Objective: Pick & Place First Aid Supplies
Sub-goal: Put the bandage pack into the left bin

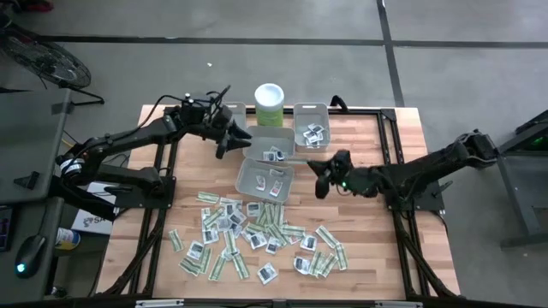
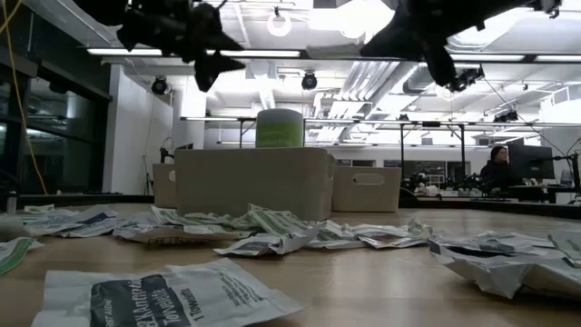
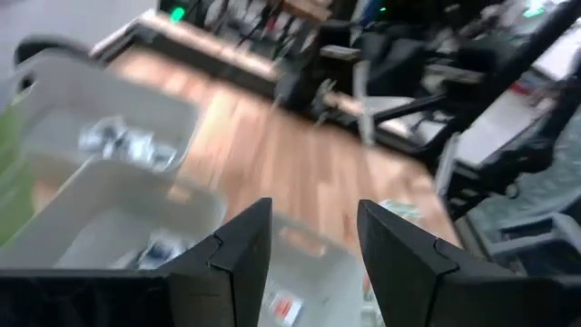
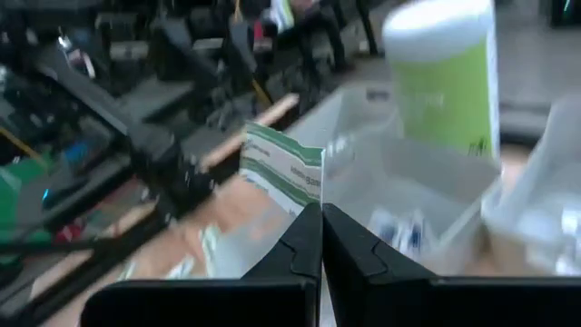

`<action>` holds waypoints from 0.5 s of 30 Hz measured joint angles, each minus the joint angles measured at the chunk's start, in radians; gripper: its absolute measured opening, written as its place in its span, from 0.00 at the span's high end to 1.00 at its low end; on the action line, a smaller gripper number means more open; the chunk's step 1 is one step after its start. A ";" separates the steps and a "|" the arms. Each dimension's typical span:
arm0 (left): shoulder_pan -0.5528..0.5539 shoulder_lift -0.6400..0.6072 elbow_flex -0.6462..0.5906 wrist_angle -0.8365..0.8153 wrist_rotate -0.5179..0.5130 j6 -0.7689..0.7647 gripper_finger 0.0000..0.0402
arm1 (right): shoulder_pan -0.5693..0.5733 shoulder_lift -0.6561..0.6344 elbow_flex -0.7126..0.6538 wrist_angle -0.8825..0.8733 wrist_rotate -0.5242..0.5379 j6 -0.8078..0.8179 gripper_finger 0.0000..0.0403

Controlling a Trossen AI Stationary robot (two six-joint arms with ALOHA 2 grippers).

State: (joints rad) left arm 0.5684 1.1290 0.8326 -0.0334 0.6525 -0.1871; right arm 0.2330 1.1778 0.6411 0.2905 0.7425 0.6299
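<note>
**Ana:** Looking down from above, we see the wooden bench [image 1: 360, 257] with lots of little first aid packets [image 1: 257, 235] spread over its front half. Some are thin green-white strips. Some are small white squares with dark print.

**Ben:** We see four grey bins [image 1: 261, 178] near the back edge, too. One sits by the back edge, right of the middle, and one left of the middle. Two sit in the middle, one behind the other. Three of them have a few packets inside.

**Ana:** And the tall green canister [image 1: 270, 104] with the white lid stands at the back edge, just behind the bins.

**Ben:** What is the right gripper [image 1: 318, 178] doing?

**Ana:** It hangs in the air just right of the front bin. In its own wrist view, the fingers [image 4: 304, 241] are pressed tight together. They pinch one green-white strip packet [image 4: 283, 173] by its bottom edge. The packet sticks up past the fingertips.

**Ben:** So that packet is off the bench and up in the air, beside the bins.

**Ana:** Yes. And the left gripper [image 1: 229, 137] is up over the back left part of the bench, just left of the middle bin.

**Ben:** In its wrist view, we see its two fingers [image 3: 241, 250] apart with a gap between them. We think nothing is in the gap, but that view is blurry, so we are not fully sure.

**Ana:** From the low view, both arms hang above the bench, and crumpled packets lie along the front edge.
</note>
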 joint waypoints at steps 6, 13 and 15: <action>-0.046 0.000 0.000 0.122 -0.007 0.000 0.59 | -0.076 0.000 0.000 0.133 -0.033 -0.146 1.00; -0.151 0.022 0.000 0.237 -0.175 0.000 0.59 | -0.128 0.000 0.048 0.142 -0.089 -0.269 1.00; -0.179 0.027 0.000 0.254 -0.231 -0.001 0.59 | -0.136 0.000 0.073 0.141 -0.104 -0.321 1.00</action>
State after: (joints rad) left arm 0.3897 1.1563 0.8329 0.2203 0.4210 -0.1878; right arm 0.0972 1.1782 0.7141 0.4312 0.6384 0.3091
